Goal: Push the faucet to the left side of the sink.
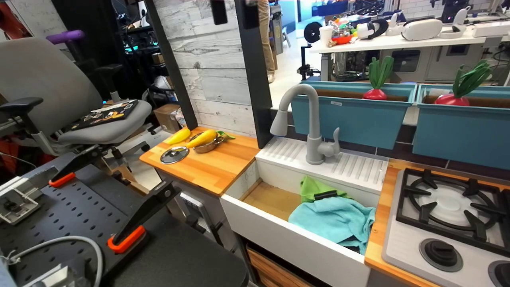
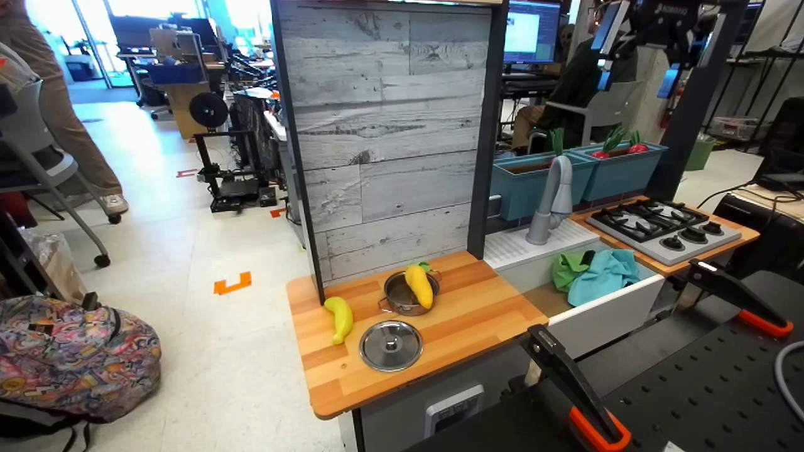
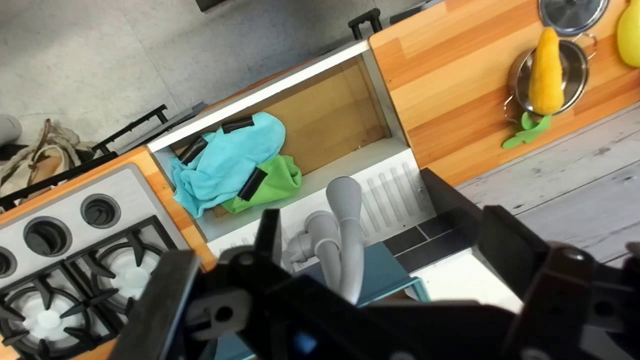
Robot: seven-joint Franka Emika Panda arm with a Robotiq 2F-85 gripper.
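The faucet [image 1: 314, 119] is mounted on the ribbed back rim of the sink [image 1: 295, 243], which is set against one edge of the worktop [image 1: 219, 167]; its downturned spout [image 1: 279, 124] is angled forward and partly toward that edge. The fingers [image 3: 510, 245] are spread wide, held above the faucet and apart from it; in the wrist view its arch is seen between them. In the sink, a blue cloth [image 1: 330, 219] is heaped partly over a green cloth [image 1: 312, 187]. Toward the back edge of the worktop, beside the panel [image 2: 389, 125], a yellow vegetable [image 2: 419, 285] is laid across a pot [image 2: 397, 295]. A lid [image 2: 391, 345] is placed flat nearer the front edge, and a banana [image 2: 340, 320] near the edge farthest from the sink. Behind the faucet, teal planters [image 1: 352, 123] are lined up, and a stove [image 1: 402, 239] is set on the sink's other side.
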